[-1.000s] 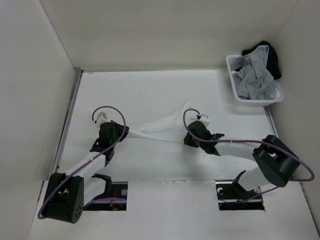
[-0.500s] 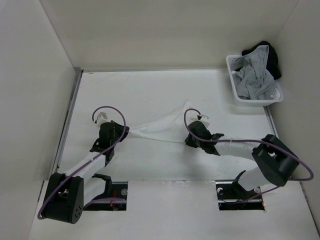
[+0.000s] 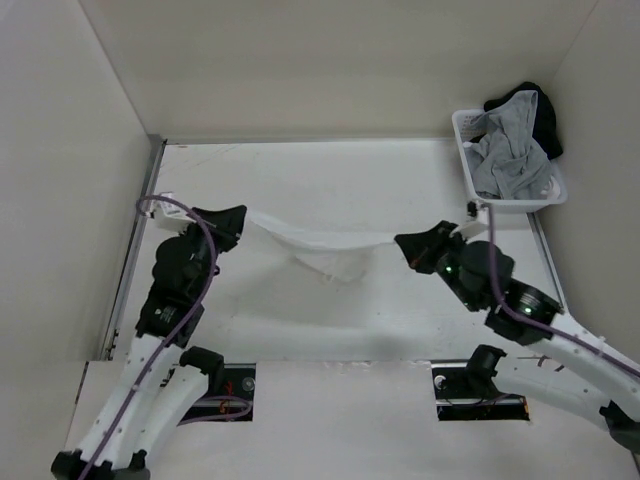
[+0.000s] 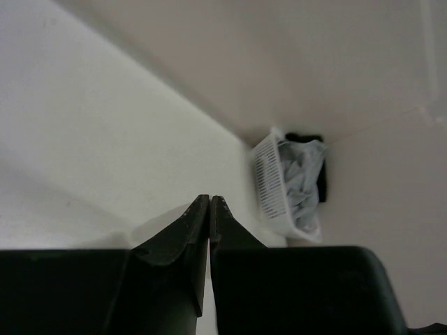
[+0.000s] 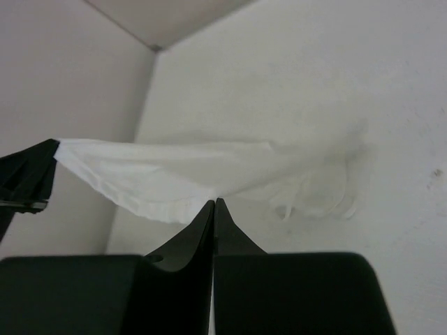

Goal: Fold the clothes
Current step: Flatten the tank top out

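Left gripper (image 3: 232, 222) and right gripper (image 3: 408, 247) are each pinched tight on one end of the white top (image 3: 320, 243). It hangs stretched between them over the middle of the table (image 3: 300, 175), its centre sagging in a loose fold. In the far right corner sits a white basket (image 3: 512, 204), heaped with a grey garment (image 3: 510, 160) and a black garment (image 3: 545, 110).

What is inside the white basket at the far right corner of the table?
A crumpled grey garment fills the basket, with a black garment behind it. Anything beneath them is covered.
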Robot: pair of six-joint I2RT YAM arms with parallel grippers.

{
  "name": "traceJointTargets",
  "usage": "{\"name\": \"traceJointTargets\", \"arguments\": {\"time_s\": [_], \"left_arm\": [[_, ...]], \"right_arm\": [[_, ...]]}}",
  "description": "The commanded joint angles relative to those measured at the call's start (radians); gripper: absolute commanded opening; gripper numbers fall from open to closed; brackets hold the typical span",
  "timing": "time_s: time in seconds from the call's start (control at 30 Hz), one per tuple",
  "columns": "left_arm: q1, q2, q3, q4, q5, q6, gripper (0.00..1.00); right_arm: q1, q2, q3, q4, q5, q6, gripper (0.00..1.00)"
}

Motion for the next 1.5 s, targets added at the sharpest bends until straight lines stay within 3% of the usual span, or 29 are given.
{"name": "traceJointTargets", "arguments": {"time_s": [0.0, 0.17, 0.27, 0.33, 0.5, 0.6, 0.8, 0.93, 1.1, 1.3, 1.47], "left_arm": [[-0.034, -0.078, 0.152, -0.147, -0.099, 0.067, 0.0], [-0.077, -0.089, 0.283, -0.181, -0.165, 0.124, 0.0], [-0.095, -0.078, 0.307, -0.181, -0.203, 0.138, 0.0], [-0.106, -0.06, 0.286, -0.17, -0.228, 0.141, 0.0], [-0.094, 0.081, 0.176, -0.102, -0.236, 0.102, 0.0], [-0.034, 0.239, 0.172, 0.003, -0.211, 0.089, 0.0], [0.069, 0.578, 0.434, 0.129, -0.066, 0.039, 0.0], [0.095, 0.624, 0.589, 0.113, -0.018, 0.042, 0.0], [0.132, 0.589, 0.629, 0.118, 0.005, 0.049, 0.01], [0.084, 0.526, 0.484, 0.152, -0.019, 0.053, 0.01], [0.047, 0.407, 0.179, 0.198, -0.025, 0.044, 0.01]], "right_arm": [[0.089, -0.077, 0.147, -0.215, 0.173, -0.077, 0.01], [0.261, -0.07, 0.36, -0.3, 0.339, -0.171, 0.01], [0.302, -0.033, 0.417, -0.275, 0.355, -0.229, 0.02], [0.255, -0.001, 0.4, -0.223, 0.3, -0.265, 0.02], [-0.108, 0.122, 0.236, -0.012, -0.076, -0.237, 0.01], [-0.268, 0.244, 0.208, 0.126, -0.213, -0.217, 0.02], [-0.388, 0.542, 0.485, 0.174, -0.317, -0.248, 0.02], [-0.426, 0.619, 0.682, 0.124, -0.354, -0.262, 0.02], [-0.438, 0.624, 0.801, 0.069, -0.382, -0.279, 0.03], [-0.432, 0.545, 0.6, 0.099, -0.366, -0.268, 0.03], [-0.39, 0.418, 0.261, 0.168, -0.328, -0.225, 0.03]]}}
